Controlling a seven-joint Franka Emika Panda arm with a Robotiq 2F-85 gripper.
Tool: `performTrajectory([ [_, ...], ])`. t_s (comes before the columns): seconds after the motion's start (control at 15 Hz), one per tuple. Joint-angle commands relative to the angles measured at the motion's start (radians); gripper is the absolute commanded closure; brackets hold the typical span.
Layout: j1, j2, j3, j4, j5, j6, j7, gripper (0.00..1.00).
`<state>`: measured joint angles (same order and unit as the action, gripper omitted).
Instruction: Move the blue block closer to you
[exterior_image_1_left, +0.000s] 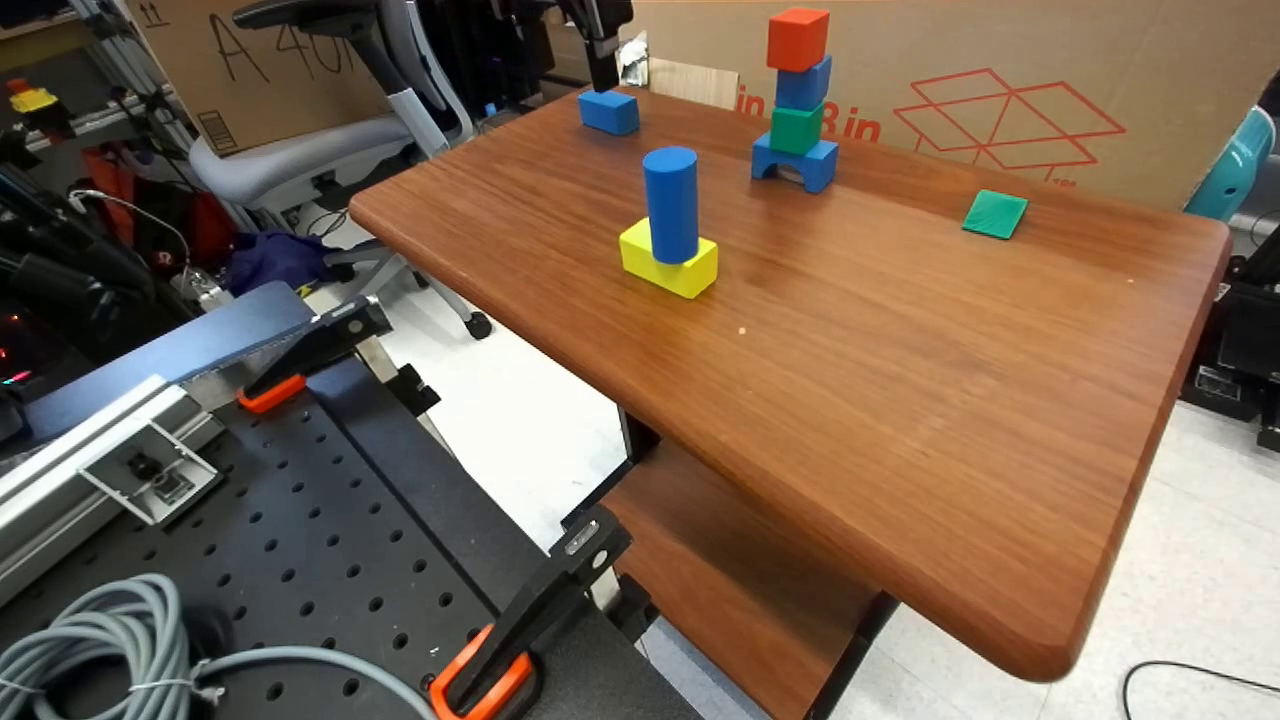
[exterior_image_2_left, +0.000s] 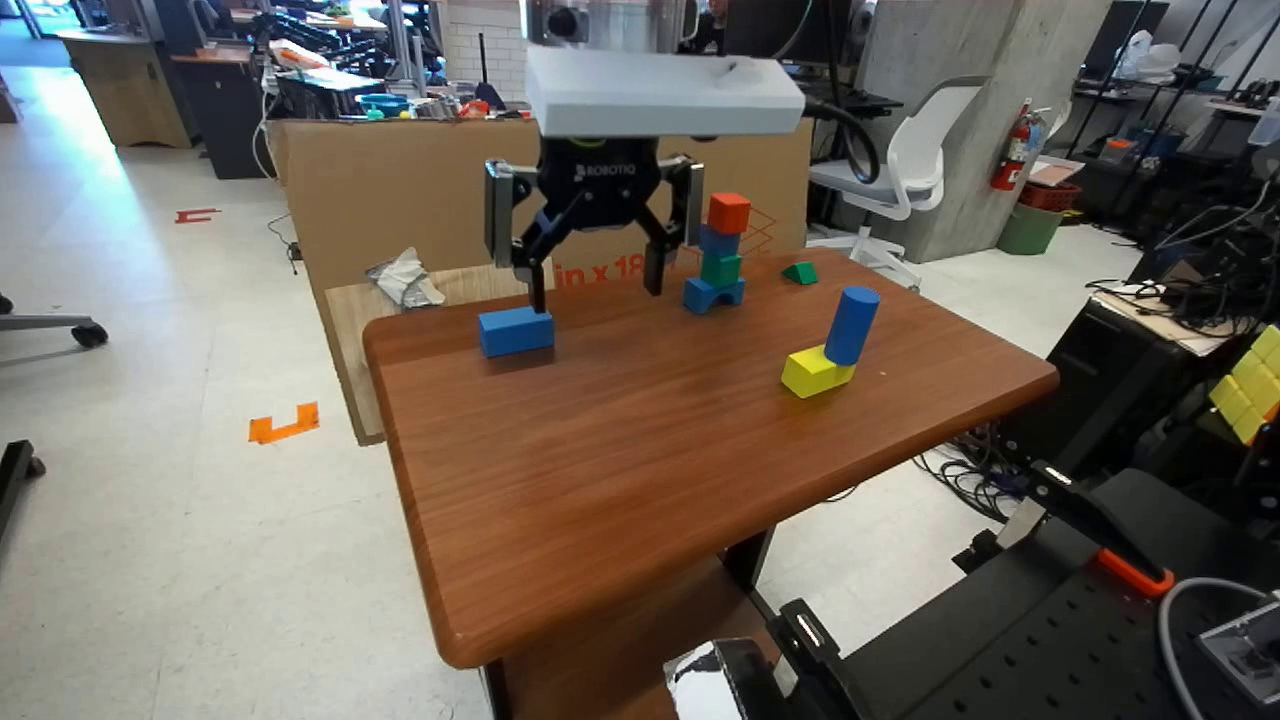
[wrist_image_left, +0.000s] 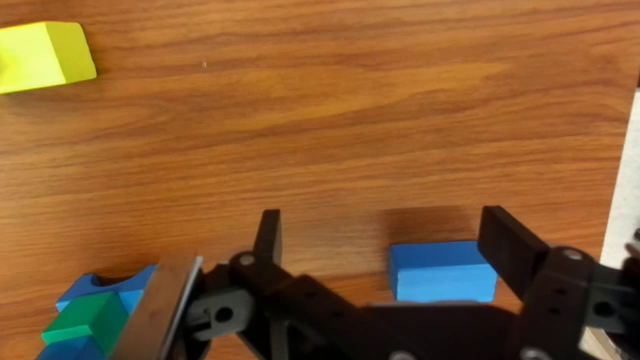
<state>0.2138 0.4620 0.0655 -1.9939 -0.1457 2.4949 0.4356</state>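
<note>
Blue block lay on the wooden table, near a corner, held by nothing. The gripper hung above the table, spread wide and empty; grasping and bringing closer both seemed left to do.

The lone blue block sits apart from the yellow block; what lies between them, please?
The wrist view shows only bare tabletop between the blue block and yellow block.

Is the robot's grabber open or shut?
Open: the gripper has its fingers wide apart, and the blue block rests on the table, not held.
</note>
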Motion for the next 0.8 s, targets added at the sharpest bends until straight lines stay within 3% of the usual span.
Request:
performTrajectory([
  [0.0, 0.028, 0.079, -0.020, 0.106, 0.030, -0.044, 0.005, 0.00],
  [0.73, 0.053, 0.185, -0.020, 0.274, 0.080, -0.079, -0.003, 0.00],
])
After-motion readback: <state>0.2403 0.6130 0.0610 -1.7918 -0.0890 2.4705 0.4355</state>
